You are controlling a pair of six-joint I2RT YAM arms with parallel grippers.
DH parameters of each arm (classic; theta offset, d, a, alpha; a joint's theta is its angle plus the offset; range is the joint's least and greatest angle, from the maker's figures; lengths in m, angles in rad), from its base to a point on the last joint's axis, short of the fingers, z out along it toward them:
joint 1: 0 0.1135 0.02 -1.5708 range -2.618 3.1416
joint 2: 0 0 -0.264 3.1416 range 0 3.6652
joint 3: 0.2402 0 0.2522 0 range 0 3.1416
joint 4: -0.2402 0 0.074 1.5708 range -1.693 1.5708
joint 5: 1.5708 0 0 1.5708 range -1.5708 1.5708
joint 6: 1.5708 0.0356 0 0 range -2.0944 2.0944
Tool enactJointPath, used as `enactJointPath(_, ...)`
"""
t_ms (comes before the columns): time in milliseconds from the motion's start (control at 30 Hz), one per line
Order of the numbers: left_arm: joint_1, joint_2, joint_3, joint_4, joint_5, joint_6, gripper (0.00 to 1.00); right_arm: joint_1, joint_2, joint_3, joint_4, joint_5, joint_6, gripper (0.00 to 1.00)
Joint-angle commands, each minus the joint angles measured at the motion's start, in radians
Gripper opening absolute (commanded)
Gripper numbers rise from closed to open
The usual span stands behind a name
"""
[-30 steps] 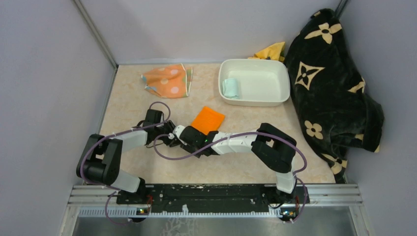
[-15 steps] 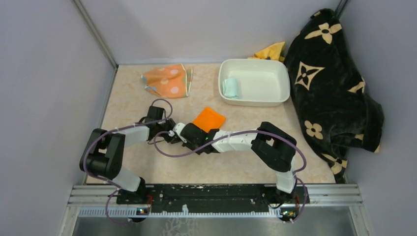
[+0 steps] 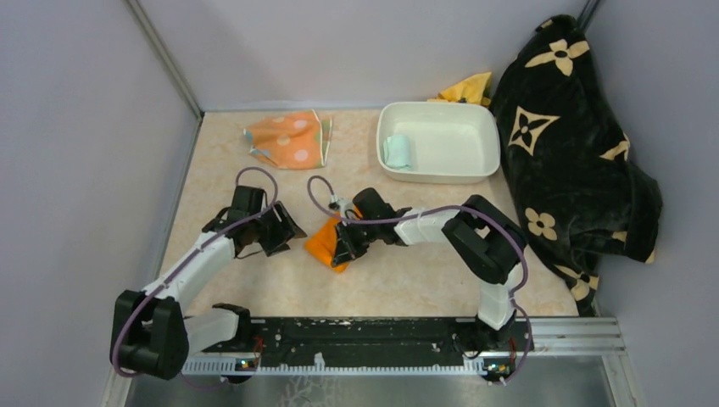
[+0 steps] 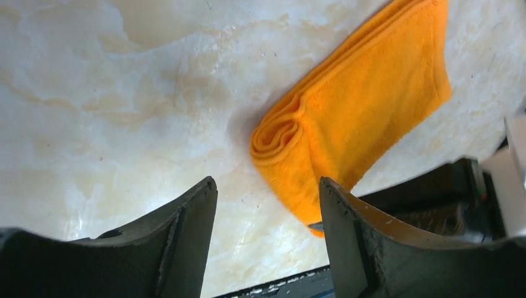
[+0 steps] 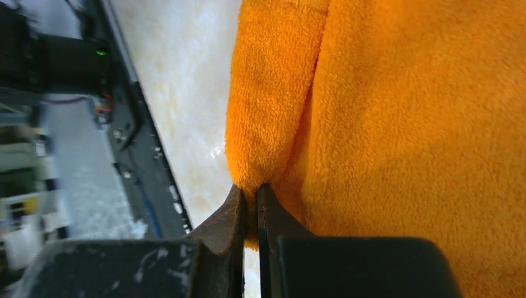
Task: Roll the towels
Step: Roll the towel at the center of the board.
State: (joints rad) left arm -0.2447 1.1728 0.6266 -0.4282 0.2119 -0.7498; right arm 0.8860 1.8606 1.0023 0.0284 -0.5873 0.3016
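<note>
Marbled tabletop (image 3: 407, 280) lies under the orange towel (image 4: 360, 112), its folded edge pinched between the pressed-together fingers of the right gripper (image 5: 251, 195), a grip the overhead view hides. Just beyond the spread, empty left gripper (image 4: 265, 185) lies the towel's curled end, seen only from that wrist.

You had the folded towel (image 3: 325, 239) mid-table, with the left gripper (image 3: 288, 231) just left of it and the right gripper (image 3: 341, 248) on it. Behind, the loose towel (image 3: 290, 140) lay far left; the rolled towel (image 3: 397, 151) sat in the tub (image 3: 475, 174), left of the blanket (image 3: 568, 153)
</note>
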Motion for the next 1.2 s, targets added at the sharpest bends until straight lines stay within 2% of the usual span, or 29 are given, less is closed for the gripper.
enactJointPath(0,0.001,-0.076,-0.025,-0.1,0.047,0.045,0.68,-0.076,0.017,-0.074,0.356,-0.292,0.309,0.0)
enactJointPath(100,0.0,-0.111,-0.078,-0.05,0.131,0.033,0.68,-0.114,0.06,-0.099,0.449,-0.339,0.426,0.0)
enactJointPath(367,-0.001,-0.051,-0.142,0.161,0.252,-0.05,0.67,-0.178,0.156,-0.118,0.467,-0.346,0.537,0.0)
enactJointPath(567,-0.001,0.068,-0.105,0.27,0.269,-0.062,0.6,-0.205,0.2,-0.12,0.411,-0.321,0.549,0.0)
enactJointPath(733,-0.004,0.159,-0.064,0.319,0.259,-0.057,0.5,-0.214,0.205,-0.118,0.364,-0.292,0.528,0.0)
enactJointPath(867,-0.007,0.218,-0.044,0.326,0.233,-0.061,0.48,-0.212,0.147,-0.096,0.269,-0.242,0.444,0.08)
enactJointPath(1067,-0.01,0.304,-0.042,0.304,0.194,-0.07,0.41,-0.182,-0.025,-0.05,0.043,-0.054,0.244,0.34)
enactJointPath(1167,-0.014,0.333,-0.041,0.301,0.184,-0.066,0.36,-0.14,-0.103,-0.01,-0.089,0.077,0.136,0.37)
